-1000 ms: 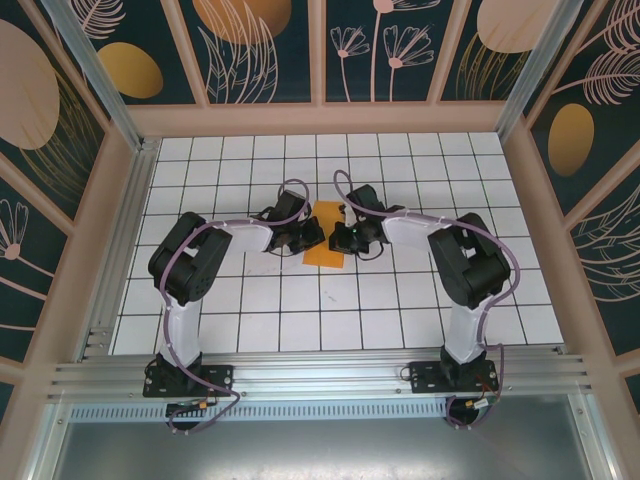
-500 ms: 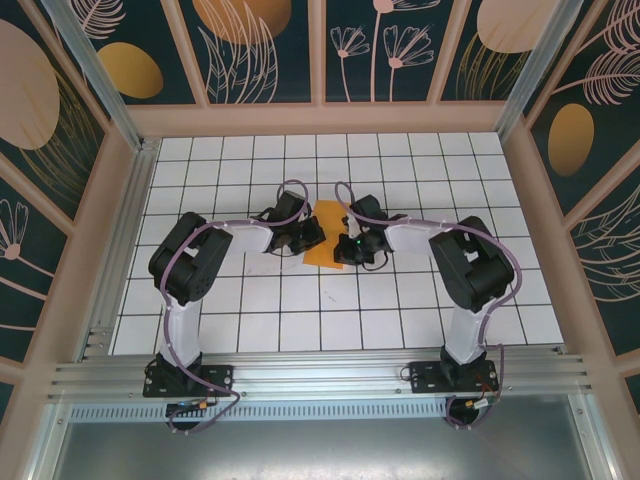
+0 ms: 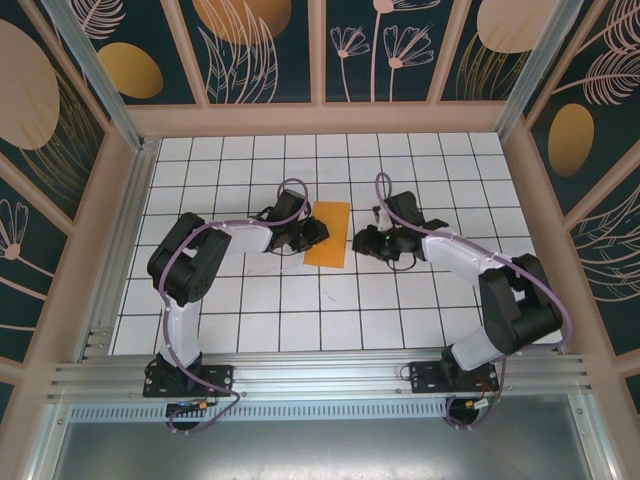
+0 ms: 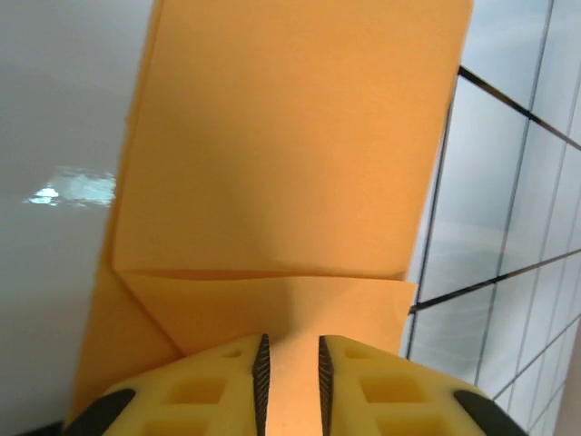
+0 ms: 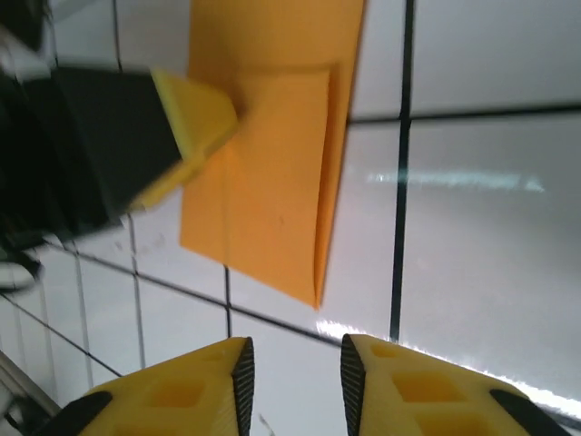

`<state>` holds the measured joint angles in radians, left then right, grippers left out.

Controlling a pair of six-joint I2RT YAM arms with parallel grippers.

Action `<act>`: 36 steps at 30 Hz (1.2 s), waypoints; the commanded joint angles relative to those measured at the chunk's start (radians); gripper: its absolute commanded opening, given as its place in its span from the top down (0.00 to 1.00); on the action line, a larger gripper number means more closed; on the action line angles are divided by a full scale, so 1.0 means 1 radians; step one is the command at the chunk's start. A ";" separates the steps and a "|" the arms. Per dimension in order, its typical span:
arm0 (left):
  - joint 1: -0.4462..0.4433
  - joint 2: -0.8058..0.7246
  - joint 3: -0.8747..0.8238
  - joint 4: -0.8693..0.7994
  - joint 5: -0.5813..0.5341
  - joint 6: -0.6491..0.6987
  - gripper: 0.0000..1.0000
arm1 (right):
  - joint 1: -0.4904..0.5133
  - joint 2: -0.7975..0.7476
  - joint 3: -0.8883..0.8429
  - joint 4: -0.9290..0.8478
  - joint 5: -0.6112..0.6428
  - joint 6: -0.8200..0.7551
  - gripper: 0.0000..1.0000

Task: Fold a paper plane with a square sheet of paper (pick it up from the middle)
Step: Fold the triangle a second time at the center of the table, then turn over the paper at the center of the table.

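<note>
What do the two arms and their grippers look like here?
Black joint housings, white links and a looping lilac cable on left arm and right arm. Yellow fingers with recessed pockets and black ribbed pads on left gripper and right gripper.

Orange sheet of paper (image 3: 327, 248) lies flat on the white grid table (image 3: 220, 300), about mid-table. It's folded down to a narrow rectangle, long side running near-to-far and slightly skewed to the grid. One end has a flap (image 4: 290, 304) doubled over, with a diagonal crease at its corner; no dart shape yet.
</note>
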<state>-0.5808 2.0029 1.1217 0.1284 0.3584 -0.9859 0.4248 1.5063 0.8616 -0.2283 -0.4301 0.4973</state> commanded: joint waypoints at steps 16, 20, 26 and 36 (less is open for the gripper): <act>0.024 -0.169 -0.143 0.080 -0.056 -0.062 0.60 | -0.044 0.302 0.190 0.171 -0.260 -0.208 0.39; 0.024 -0.159 -0.171 0.088 -0.052 -0.078 0.60 | -0.025 0.361 0.238 0.141 -0.258 -0.238 0.38; 0.024 -0.152 -0.182 0.099 -0.047 -0.097 0.59 | -0.010 0.438 0.295 0.138 -0.263 -0.241 0.55; 0.036 -0.164 -0.293 0.355 0.079 -0.136 0.48 | -0.050 0.434 0.242 0.309 -0.466 -0.096 0.94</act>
<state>-0.5564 1.8503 0.8658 0.3378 0.3698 -1.1027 0.3878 1.9625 1.1229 -0.0166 -0.7776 0.3313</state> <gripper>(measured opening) 0.506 0.072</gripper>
